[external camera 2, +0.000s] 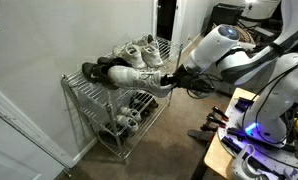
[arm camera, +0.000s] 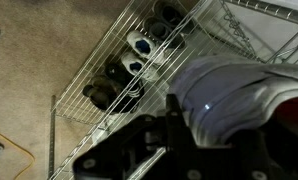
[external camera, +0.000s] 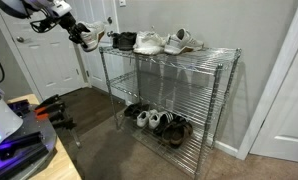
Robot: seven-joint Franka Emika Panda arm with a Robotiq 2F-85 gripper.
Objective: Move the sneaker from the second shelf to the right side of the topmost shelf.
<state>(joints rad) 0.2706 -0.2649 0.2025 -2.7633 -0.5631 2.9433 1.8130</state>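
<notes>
My gripper (external camera: pixel 79 33) is shut on the light grey-white sneaker (external camera: pixel 90 39) and holds it in the air at about the height of the topmost shelf (external camera: pixel 221 51), just off the rack's end by the black shoes. An exterior view shows the sneaker (external camera 2: pixel 137 78) level with that shelf (external camera 2: pixel 73 86), with the gripper (external camera 2: pixel 171 76) at its heel end. In the wrist view the sneaker (arm camera: pixel 239 90) fills the space between the dark fingers (arm camera: pixel 224 125). The second shelf (external camera: pixel 179 92) looks bare.
On the topmost shelf lie a pair of black shoes (external camera: pixel 122 40) and three light sneakers (external camera: pixel 149 43) (external camera: pixel 184 40). Several shoes (external camera: pixel 154 120) sit on the lowest tier. A white door (external camera: pixel 44 60) stands behind the arm, and a desk with gear (external camera: pixel 19 140) is in front.
</notes>
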